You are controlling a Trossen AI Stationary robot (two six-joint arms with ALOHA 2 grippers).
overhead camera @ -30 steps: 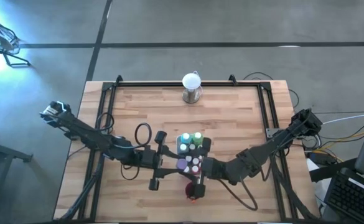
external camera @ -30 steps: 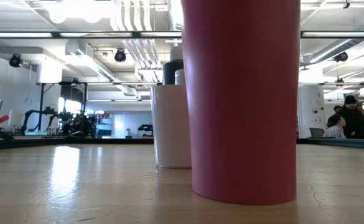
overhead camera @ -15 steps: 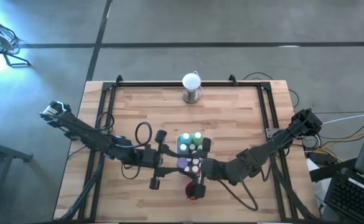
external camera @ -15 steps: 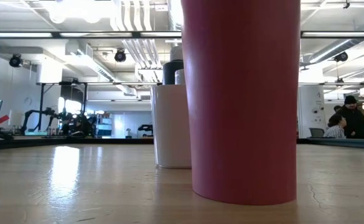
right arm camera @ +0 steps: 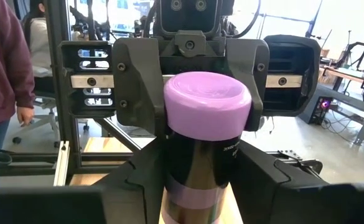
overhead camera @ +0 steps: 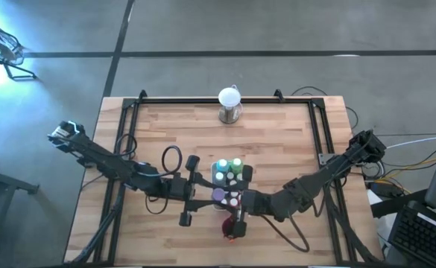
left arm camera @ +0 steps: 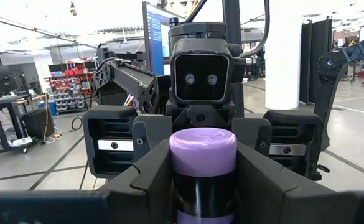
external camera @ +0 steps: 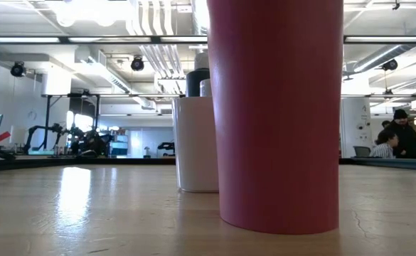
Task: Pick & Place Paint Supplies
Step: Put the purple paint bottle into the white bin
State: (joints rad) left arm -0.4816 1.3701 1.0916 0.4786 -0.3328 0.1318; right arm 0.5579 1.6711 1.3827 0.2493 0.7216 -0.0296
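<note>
Bottles (overhead camera: 231,173) upright in white tray (overhead camera: 216,177), beside red cup (external camera: 279,114).

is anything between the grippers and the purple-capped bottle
Nothing visible. In both wrist views the purple-capped bottle sits directly between each gripper's own fingers, left gripper and right gripper facing each other across it, with no object in either gap.

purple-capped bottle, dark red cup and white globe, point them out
purple-capped bottle (right arm camera: 206,107), right wrist view, on its lilac cap
dark red cup (external camera: 279,121), low view, on its side wall
white globe (overhead camera: 229,97), high view, on its top
</note>
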